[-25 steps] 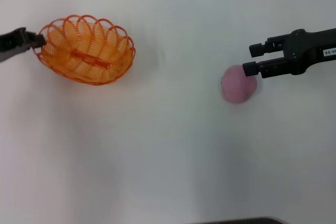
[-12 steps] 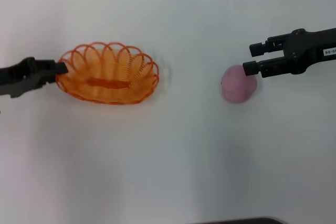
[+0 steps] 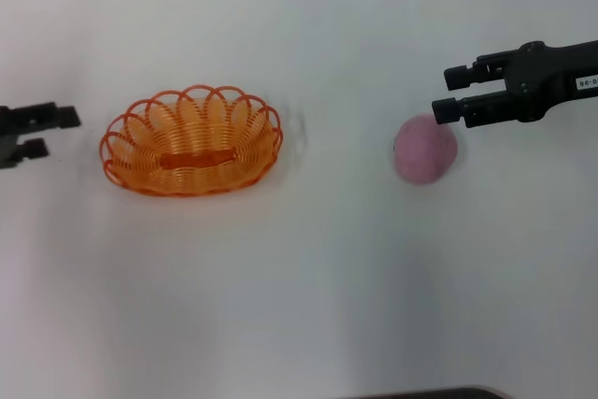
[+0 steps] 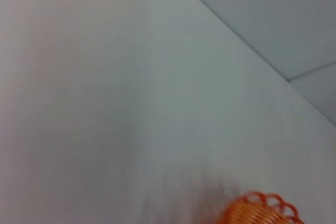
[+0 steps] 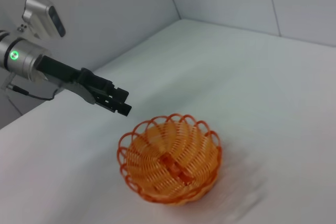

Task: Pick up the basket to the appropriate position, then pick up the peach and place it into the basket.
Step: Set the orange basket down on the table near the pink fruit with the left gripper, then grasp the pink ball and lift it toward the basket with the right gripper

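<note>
The basket (image 3: pixel 192 141) sits flat and upright on the white table (image 3: pixel 299 287), left of centre, its open mouth facing up so that fruit can be dropped in from above; nothing lies inside it. The left gripper (image 3: pixel 47 133) hovers just beside the basket's left rim, clear of the wire, its two fingers parted and holding nothing — a stance that suggests the basket's placing is done and this arm is free. Well apart to the right, the peach (image 3: pixel 425 149) rests on the table, untouched. The right gripper (image 3: pixel 450 91) hangs above and just behind the fruit, fingers spread fairly wide and pointing toward the basket, with the lower finger near the peach's top edge; by that line-up the pick appears to be the step in hand, though no contact is made. The right wrist view shows the basket from that side, the far arm's open tool near its rim, while the left wrist view catches only a scrap of orange rim at the frame's edge
</note>
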Motion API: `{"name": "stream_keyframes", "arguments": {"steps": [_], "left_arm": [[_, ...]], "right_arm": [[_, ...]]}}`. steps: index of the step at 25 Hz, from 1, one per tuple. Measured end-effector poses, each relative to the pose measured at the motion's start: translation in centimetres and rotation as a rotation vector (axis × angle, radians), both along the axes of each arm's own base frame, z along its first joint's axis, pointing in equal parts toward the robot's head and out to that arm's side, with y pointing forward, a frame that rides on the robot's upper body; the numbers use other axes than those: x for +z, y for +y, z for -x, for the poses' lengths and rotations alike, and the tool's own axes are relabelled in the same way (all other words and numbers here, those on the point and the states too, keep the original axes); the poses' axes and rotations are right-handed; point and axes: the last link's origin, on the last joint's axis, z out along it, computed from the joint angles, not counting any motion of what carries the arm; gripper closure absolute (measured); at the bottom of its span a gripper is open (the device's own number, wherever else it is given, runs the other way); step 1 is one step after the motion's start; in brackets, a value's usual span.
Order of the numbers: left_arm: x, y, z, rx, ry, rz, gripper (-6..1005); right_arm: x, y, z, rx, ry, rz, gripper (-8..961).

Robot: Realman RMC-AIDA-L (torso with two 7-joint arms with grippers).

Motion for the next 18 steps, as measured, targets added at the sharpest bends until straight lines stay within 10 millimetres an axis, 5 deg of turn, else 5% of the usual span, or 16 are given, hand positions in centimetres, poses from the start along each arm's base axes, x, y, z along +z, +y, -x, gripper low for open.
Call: {"name": "stream_keyframes", "arguments": {"steps": [7, 12, 18], "left_arm": [[1.4, 0.3, -0.5, -0.275, 0.021, -0.173, 177], [-0.1, -0.8, -1.7, -0.612, 0.088, -0.241, 139], [-0.8, -1.9, -2.0, -0.804, 0.165, -0.22, 140]], "right_arm": [[0.9, 0.4, 0.0, -0.013, 0.018, -0.034, 276], [1.5, 1.2, 0.6, -0.056, 0.013, -0.027, 281], [3.0, 2.5, 1.7, -0.099, -0.137, 0.008, 286]]}}
